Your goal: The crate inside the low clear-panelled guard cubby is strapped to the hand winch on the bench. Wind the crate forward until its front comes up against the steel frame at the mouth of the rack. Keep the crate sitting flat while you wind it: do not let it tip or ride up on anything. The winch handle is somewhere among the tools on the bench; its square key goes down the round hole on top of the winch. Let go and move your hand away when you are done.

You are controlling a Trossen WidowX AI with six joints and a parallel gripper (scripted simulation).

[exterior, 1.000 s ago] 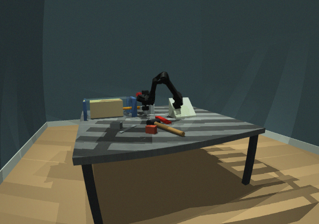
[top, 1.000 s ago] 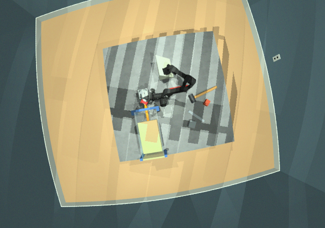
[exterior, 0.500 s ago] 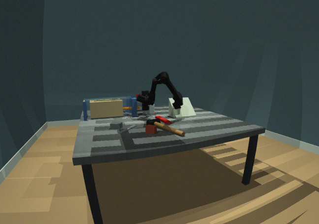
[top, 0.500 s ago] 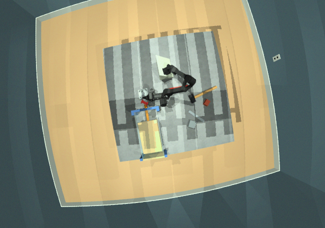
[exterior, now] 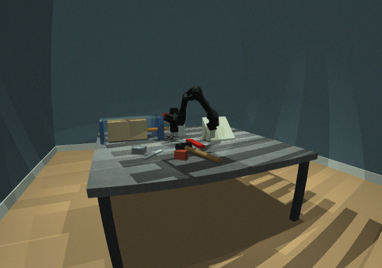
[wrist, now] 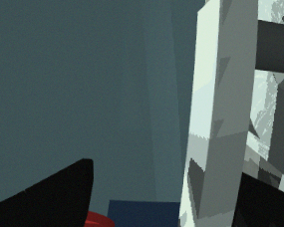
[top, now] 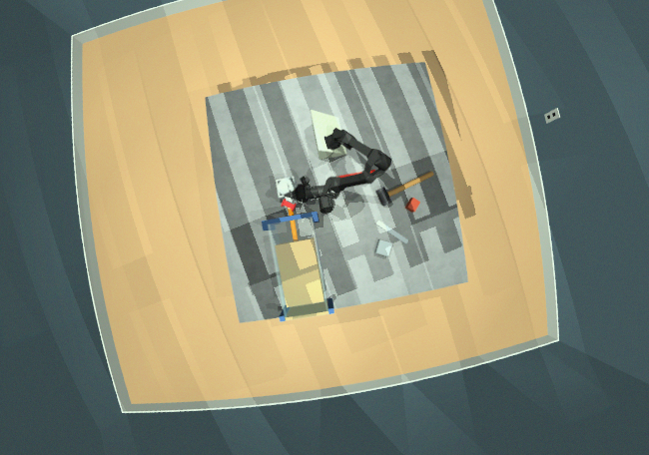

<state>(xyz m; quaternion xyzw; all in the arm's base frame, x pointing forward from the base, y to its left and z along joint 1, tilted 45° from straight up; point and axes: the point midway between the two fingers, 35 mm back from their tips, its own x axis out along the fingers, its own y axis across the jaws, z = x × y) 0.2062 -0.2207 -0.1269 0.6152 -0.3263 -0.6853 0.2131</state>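
Observation:
The tan crate (top: 296,278) (exterior: 127,130) sits flat in the clear-panelled cubby, its front behind the blue frame (top: 289,219) (exterior: 160,127) with a gap between. An orange strap (top: 294,227) (exterior: 156,129) runs from it towards the white winch (top: 284,186) (exterior: 181,130). My gripper (top: 291,195) (wrist: 154,172) is at the winch and open. In the wrist view a pale upright bar (wrist: 209,149), seemingly the handle's arm, stands between the parted fingers, nearer the right one. A red round part (wrist: 99,219) shows beside the left finger. The key and the top hole are hidden.
A white sloped block (top: 322,128) (exterior: 224,129) stands by the arm's base. A red bar (exterior: 195,143) lies below the arm. A hammer (top: 411,183) (exterior: 204,154), a red block (top: 412,204) (exterior: 181,154), a grey block (top: 383,247) (exterior: 138,150) and a pale strip (top: 391,231) (exterior: 153,154) lie beyond.

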